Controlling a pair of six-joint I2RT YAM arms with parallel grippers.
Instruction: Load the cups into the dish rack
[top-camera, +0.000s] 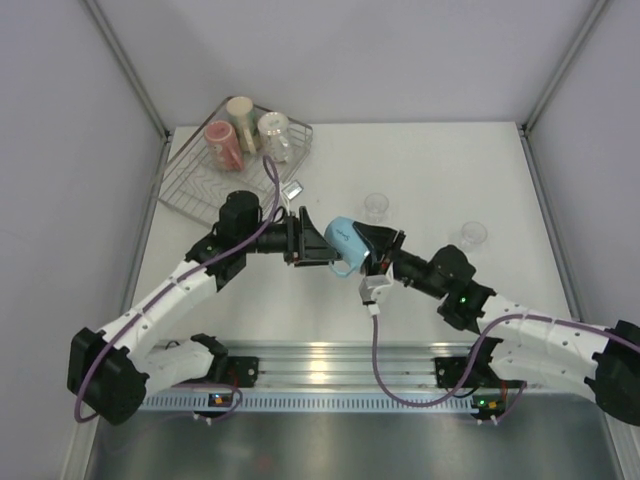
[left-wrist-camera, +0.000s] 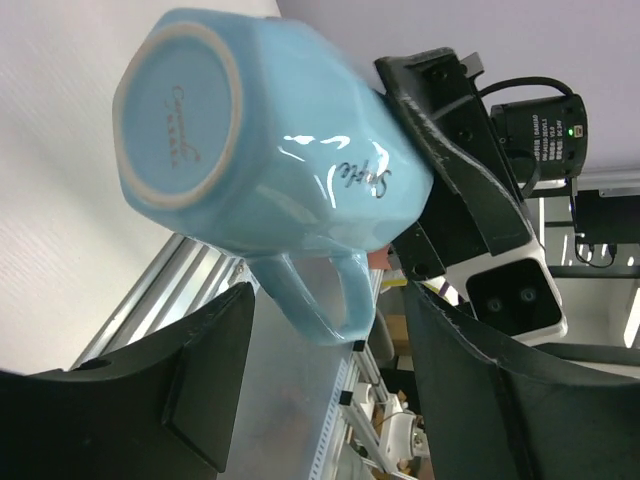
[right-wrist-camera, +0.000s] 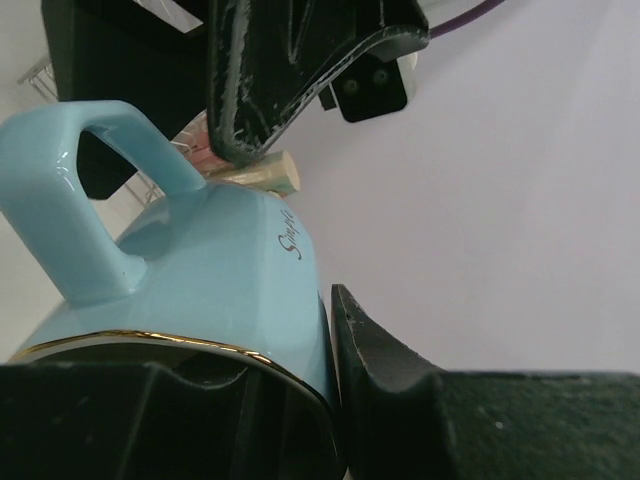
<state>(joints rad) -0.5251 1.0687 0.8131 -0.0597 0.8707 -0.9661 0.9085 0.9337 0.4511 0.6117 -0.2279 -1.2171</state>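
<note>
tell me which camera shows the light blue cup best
Left wrist: the light blue cup fills the frame, with base, side and handle all visible. Right wrist shows only its rim, side and handle. Top external shows it small and partly covered.

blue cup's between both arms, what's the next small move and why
Probably ease the left gripper forward and close it on the light blue cup. Its jaws stand open either side of the handle, while the right gripper grips the rim; the dish rack lies on the left arm's side.
</note>
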